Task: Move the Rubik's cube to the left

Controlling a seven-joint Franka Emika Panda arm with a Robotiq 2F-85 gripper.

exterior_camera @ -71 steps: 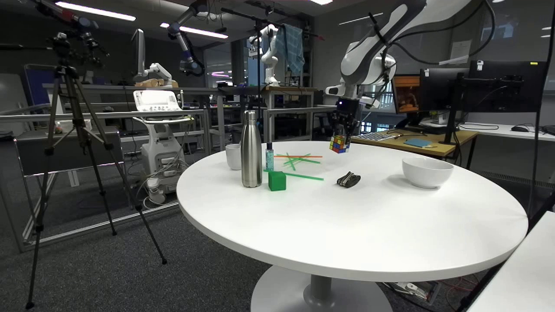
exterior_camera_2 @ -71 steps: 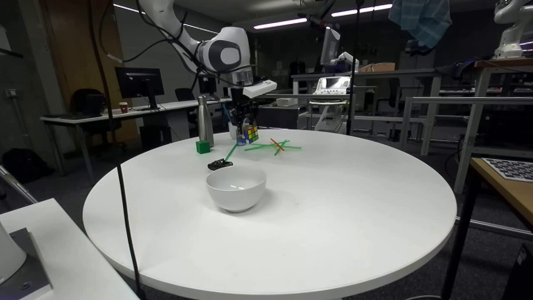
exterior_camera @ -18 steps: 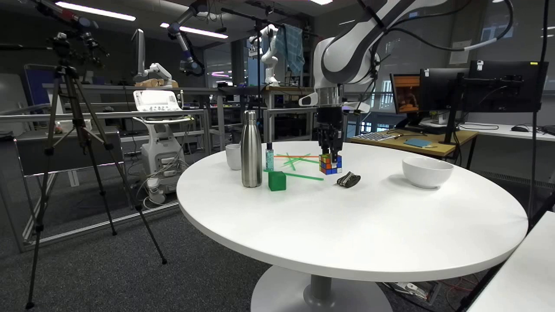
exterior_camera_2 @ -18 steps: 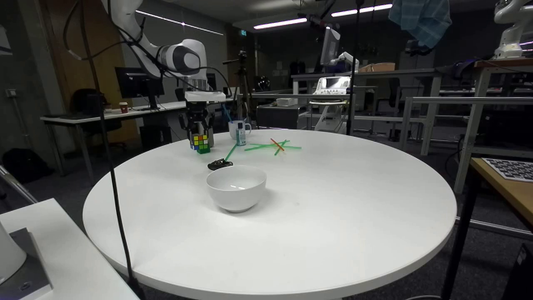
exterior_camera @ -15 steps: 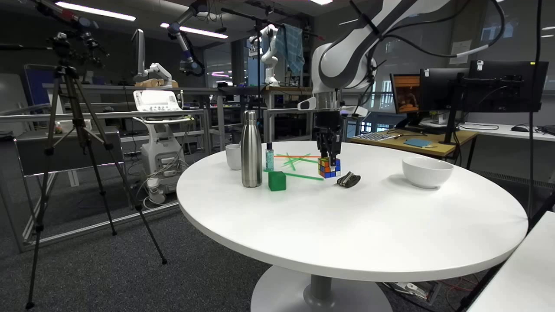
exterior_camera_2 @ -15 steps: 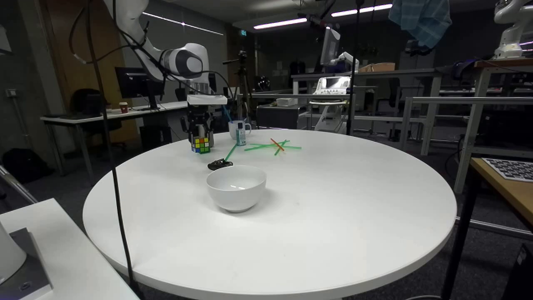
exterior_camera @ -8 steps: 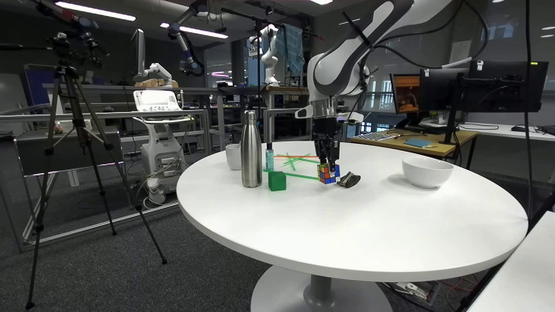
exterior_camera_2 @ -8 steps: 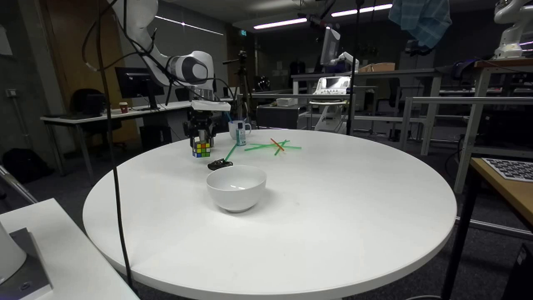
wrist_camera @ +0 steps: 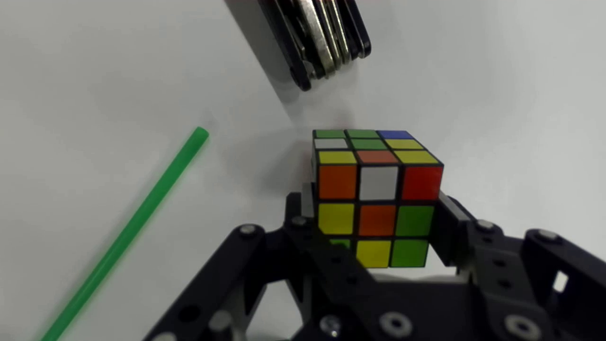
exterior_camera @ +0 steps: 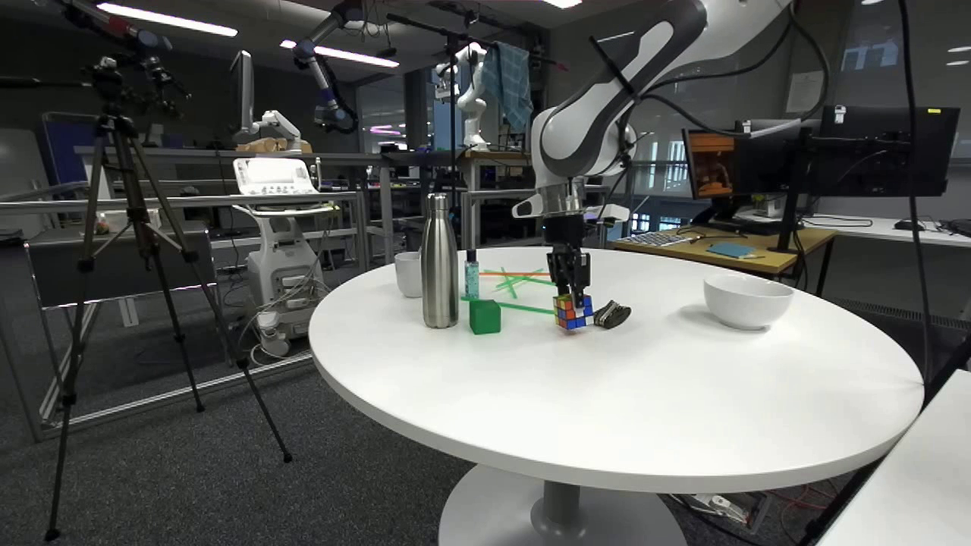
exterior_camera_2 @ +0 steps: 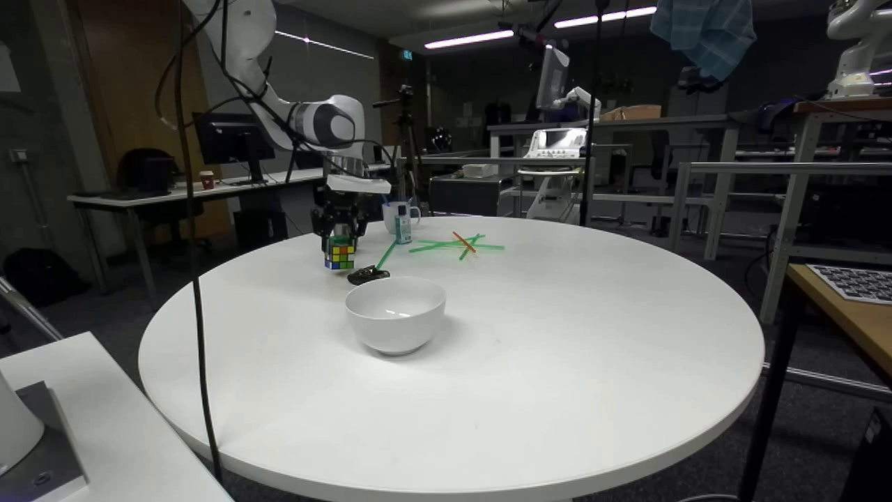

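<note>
White round pedestal table (exterior_camera: 614, 425), one.
Green block (exterior_camera: 485, 317), one, left of centre in an exterior view.
Steel bottle (exterior_camera: 440, 265), one, capped, upright, just beside the green block, apart from it.
Rubik's cube (exterior_camera: 573, 312), one, colours scrambled, to the right of the green block; whether it rests on the table cannot be told.
Gripper (wrist_camera: 377, 206), one, black, pointing down; fingers clasp the Rubik's cube by two opposite faces.
Multi-tool (exterior_camera: 613, 314), one, folded, just beside the Rubik's cube; the wrist view shows a gap between them.
White bowl (exterior_camera: 747, 301), one, upright, well to the right.
Green rod (exterior_camera: 516, 306), one, lying behind the green block.
Dark-capped bottle (exterior_camera: 472, 280), one, small, upright.
White mug (exterior_camera: 407, 274), one, partly hidden by the steel bottle.
Sticks (exterior_camera_2: 464, 242), green and orange, crossed.
Desk (exterior_camera: 774, 265), one, bearing keyboard (exterior_camera: 658, 239) and monitors (exterior_camera: 910, 174).
</note>
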